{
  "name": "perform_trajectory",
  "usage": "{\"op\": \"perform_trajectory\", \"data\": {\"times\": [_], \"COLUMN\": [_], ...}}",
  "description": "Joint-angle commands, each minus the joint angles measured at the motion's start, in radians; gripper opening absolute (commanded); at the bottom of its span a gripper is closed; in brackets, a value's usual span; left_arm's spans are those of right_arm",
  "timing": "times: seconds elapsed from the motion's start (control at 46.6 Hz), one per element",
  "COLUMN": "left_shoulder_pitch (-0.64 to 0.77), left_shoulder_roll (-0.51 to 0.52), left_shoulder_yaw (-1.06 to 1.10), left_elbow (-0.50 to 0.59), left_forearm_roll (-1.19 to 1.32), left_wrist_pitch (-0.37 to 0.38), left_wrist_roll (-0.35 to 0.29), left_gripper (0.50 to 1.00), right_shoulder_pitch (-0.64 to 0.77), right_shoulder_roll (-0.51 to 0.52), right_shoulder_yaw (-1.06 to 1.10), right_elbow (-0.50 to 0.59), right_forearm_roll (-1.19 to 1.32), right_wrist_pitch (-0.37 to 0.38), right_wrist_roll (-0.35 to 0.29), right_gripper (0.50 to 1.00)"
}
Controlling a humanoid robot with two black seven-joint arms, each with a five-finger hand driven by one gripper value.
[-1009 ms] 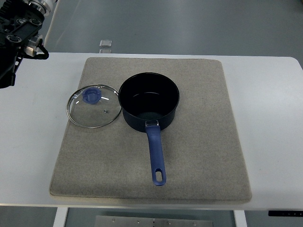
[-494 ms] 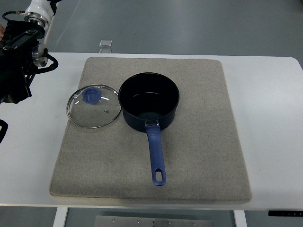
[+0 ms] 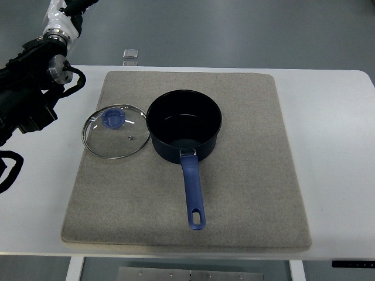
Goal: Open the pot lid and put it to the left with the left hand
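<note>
The dark blue pot (image 3: 184, 125) stands uncovered on the grey mat (image 3: 246, 193), its blue handle (image 3: 193, 191) pointing toward the near edge. Its glass lid (image 3: 116, 132) with a blue knob (image 3: 112, 118) lies flat on the mat just left of the pot, its rim almost touching the pot's wall. My left hand (image 3: 26, 108), black, is beyond the table's far edge and apart from the lid, with nothing in it. Part of it is cut off by the picture's top edge.
The white table (image 3: 334, 152) extends around the mat on all sides. A small clear block (image 3: 130, 54) sits at the table's far edge. A black cable loop (image 3: 7, 170) shows at the left edge.
My left arm has come further into the picture from the upper left, moving right and nearer toward the lid. The lid and pot have not moved.
</note>
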Motion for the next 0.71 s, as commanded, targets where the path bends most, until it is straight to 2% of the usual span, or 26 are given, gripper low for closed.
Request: {"op": "perform_trajectory", "data": {"times": [0.0,0.343,0.558,0.687], "left_shoulder_pitch": [0.0,-0.008,0.022,0.066], "left_shoulder_roll": [-0.018,-0.026,-0.026,-0.03], "left_shoulder_yaw": [-0.036,-0.134,-0.177,-0.252], "left_elbow": [0.009,0.006,-0.002,0.0], "left_forearm_roll": [0.0,0.0,-0.006,-0.038], "left_wrist_pitch": [0.033,0.074,0.008,-0.099], "left_wrist_roll": [0.025,0.088,0.082,0.071], "left_gripper": [0.778,0.78,0.797,0.801], "right_shoulder_pitch": [0.0,0.0,0.0,0.0], "right_shoulder_roll": [0.0,0.0,0.0,0.0], "right_shoulder_yaw": [0.0,0.0,0.0,0.0], "right_elbow": [0.0,0.0,0.0,0.0], "right_forearm_roll": [0.0,0.0,0.0,0.0], "right_wrist_pitch": [0.0,0.0,0.0,0.0], "right_wrist_roll": [0.0,0.0,0.0,0.0], "right_gripper": [0.915,0.915,0.915,0.915]}}
